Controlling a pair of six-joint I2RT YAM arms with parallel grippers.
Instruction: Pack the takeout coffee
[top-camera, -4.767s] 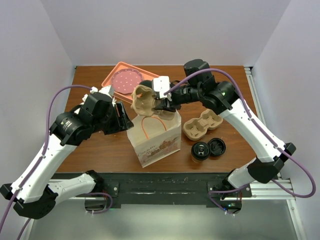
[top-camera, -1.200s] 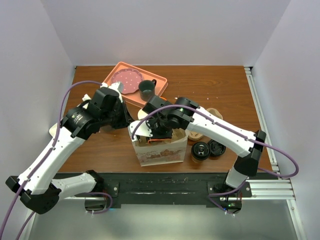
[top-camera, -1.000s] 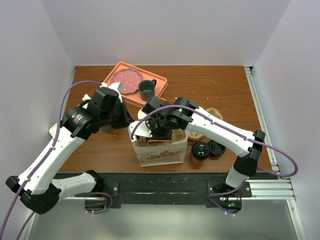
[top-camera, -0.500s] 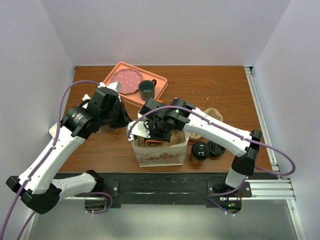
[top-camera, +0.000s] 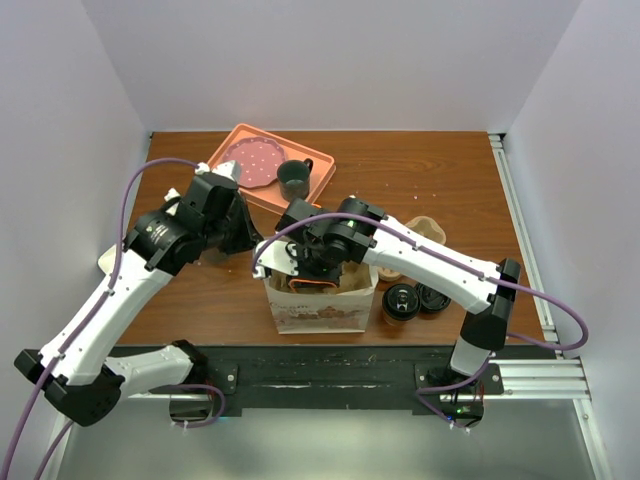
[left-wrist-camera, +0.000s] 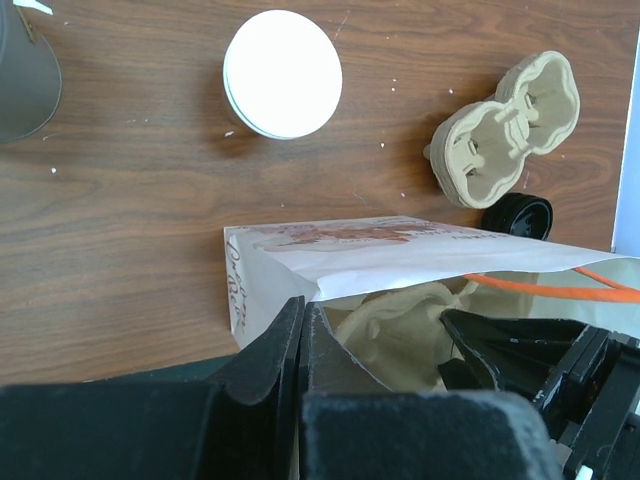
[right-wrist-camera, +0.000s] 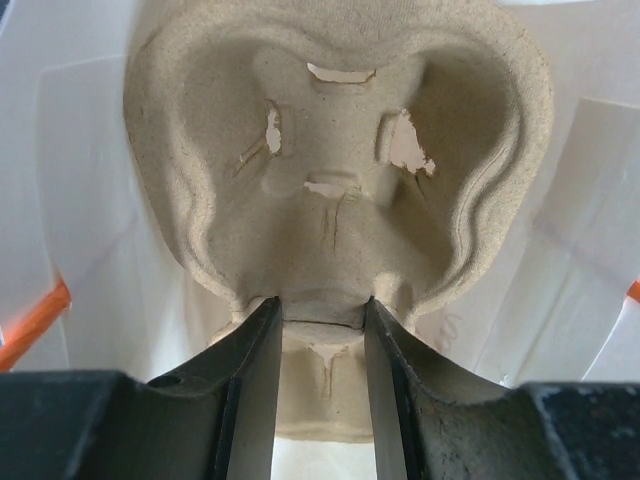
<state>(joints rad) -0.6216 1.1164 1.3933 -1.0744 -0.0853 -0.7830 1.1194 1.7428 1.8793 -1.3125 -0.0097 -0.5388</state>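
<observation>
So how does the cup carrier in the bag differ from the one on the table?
The carrier in the bag sits inside the paper bag; the carrier on the table lies in the open beside it. The first is pinched at its rim by the right pincer; the second is untouched. Both are tan moulded-pulp two-cup carriers.

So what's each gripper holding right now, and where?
Right gripper clamps the cup carrier by the middle of its rim, down inside the paper bag. Left gripper pinches the bag's top edge.
</observation>
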